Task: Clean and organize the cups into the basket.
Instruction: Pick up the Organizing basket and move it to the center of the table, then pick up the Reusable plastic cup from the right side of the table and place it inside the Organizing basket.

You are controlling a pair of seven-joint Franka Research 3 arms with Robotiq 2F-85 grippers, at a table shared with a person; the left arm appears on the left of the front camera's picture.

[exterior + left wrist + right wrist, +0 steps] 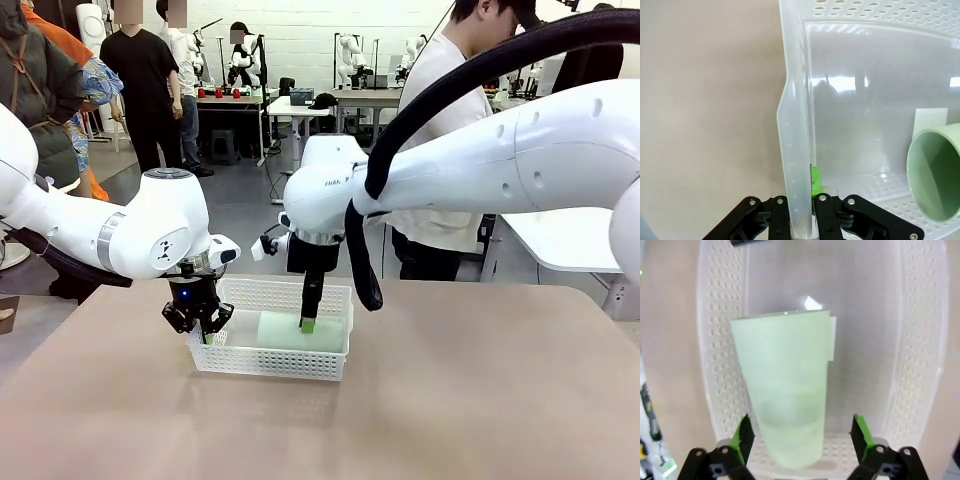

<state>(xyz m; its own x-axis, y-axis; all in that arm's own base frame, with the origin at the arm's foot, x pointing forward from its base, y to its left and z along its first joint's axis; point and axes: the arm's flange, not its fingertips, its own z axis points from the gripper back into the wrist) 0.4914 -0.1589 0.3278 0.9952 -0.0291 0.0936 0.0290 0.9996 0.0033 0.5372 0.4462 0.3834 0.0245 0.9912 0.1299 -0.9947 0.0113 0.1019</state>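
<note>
Sideways on the floor of the white lattice basket [270, 362] lies the mint-green cup [280, 330], in the basket's right half with its mouth turned left. The right pincer [308, 320] hangs over it with its jaws spread wide. Its green pads [743, 436] flank the cup's narrower end and touch neither side. The left pincer [203, 328] is clamped tight on the basket's left wall, one finger inside and one outside. The basket sits on the tan tabletop [480, 400].

Bright, even; basket [850, 85] glare; wrist cams soft
</note>
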